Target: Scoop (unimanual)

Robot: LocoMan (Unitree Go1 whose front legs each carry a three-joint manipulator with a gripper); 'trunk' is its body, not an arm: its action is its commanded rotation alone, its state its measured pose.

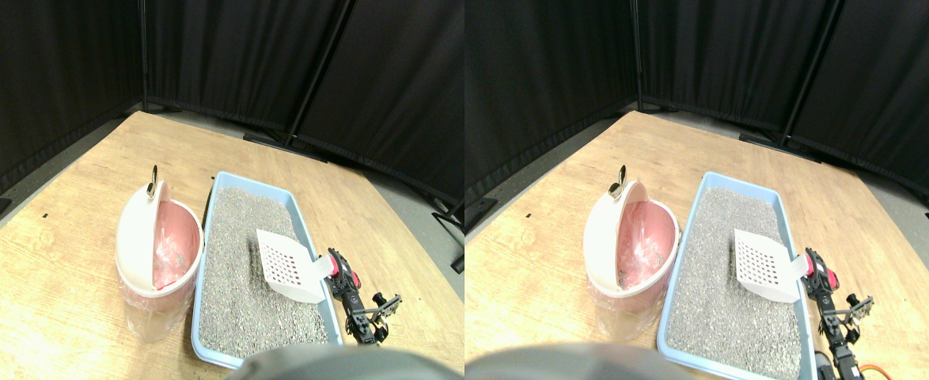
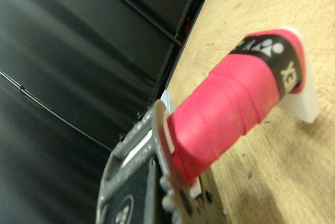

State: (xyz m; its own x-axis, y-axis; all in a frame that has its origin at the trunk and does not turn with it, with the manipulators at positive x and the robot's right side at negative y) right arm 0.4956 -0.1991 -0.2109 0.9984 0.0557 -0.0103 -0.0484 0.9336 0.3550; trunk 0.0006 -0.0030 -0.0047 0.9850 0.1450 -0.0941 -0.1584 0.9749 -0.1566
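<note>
A white slotted scoop [image 1: 289,265] hangs tilted over the right side of the grey litter [image 1: 235,269] in a light-blue tray [image 1: 305,220]. Its red-wrapped handle [image 2: 225,114] runs back to my right gripper [image 1: 339,273], which is shut on it just outside the tray's right rim. In the wrist view the handle passes through the dark jaw frame [image 2: 141,187], with a black band near its end. No litter shows on the scoop's blade. A pink bin [image 1: 172,249] with a white lid [image 1: 138,229] swung up stands against the tray's left side.
Everything rests on a wooden platform [image 1: 77,198] with its right edge dropping to grey floor [image 1: 425,214]. Black curtain panels [image 1: 235,55] on dark frames close off the back and left. A clear liner bag hangs around the bin.
</note>
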